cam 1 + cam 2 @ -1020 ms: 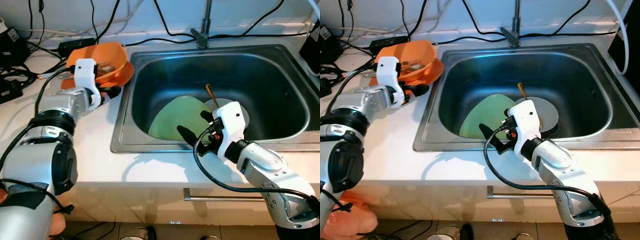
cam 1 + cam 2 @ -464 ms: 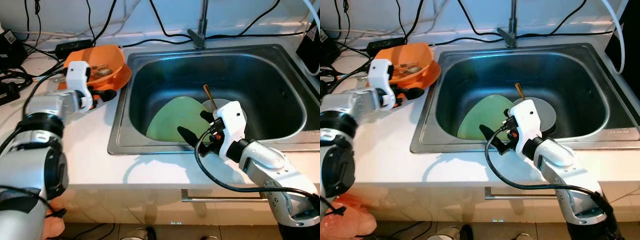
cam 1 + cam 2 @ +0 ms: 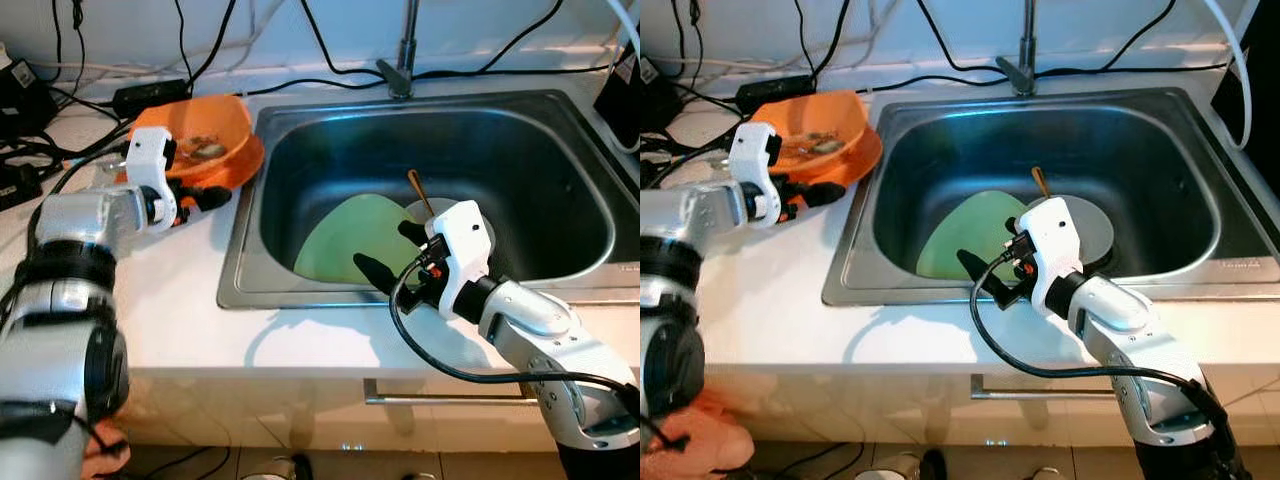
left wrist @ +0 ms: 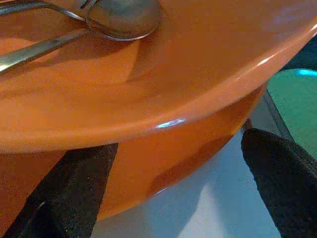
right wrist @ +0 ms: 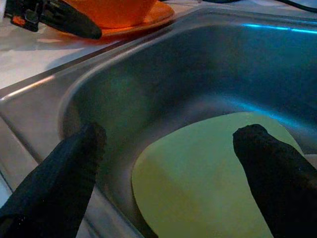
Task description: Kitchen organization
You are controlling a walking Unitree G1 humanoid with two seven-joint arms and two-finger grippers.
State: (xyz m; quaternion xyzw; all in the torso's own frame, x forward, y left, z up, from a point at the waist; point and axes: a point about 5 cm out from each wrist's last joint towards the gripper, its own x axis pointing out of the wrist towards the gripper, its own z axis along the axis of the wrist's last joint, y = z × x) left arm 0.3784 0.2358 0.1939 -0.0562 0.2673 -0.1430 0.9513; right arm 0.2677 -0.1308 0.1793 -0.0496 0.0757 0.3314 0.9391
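The right gripper (image 3: 392, 252), fingers apart, hovers at lower centre over the green plate (image 3: 355, 238) in the sink (image 3: 520, 150). Left wrist view reveals spoons (image 4: 119, 17) inside the orange bowl (image 3: 205, 150), upper left; the left gripper (image 3: 205, 195), spread, has drawn slightly back.

Left arm: we reach it forward over the worktop's left part, silver forearm running up from the near left corner.
Left gripper (image 3: 208, 193): near the sink's far left corner, our two black fingers (image 4: 74, 186) spread apart, pointing toward the sink.
Left wrist: white housing upright, with red-orange detail at the finger base.
Right arm: silver, bent at the elbow, rising from the worktop's front edge right of centre.
Right gripper (image 3: 390, 252): over the sink's near rim, fingers (image 5: 59, 183) parted wide, nothing between them.
Right wrist: white housing, a black cable looping beneath it.
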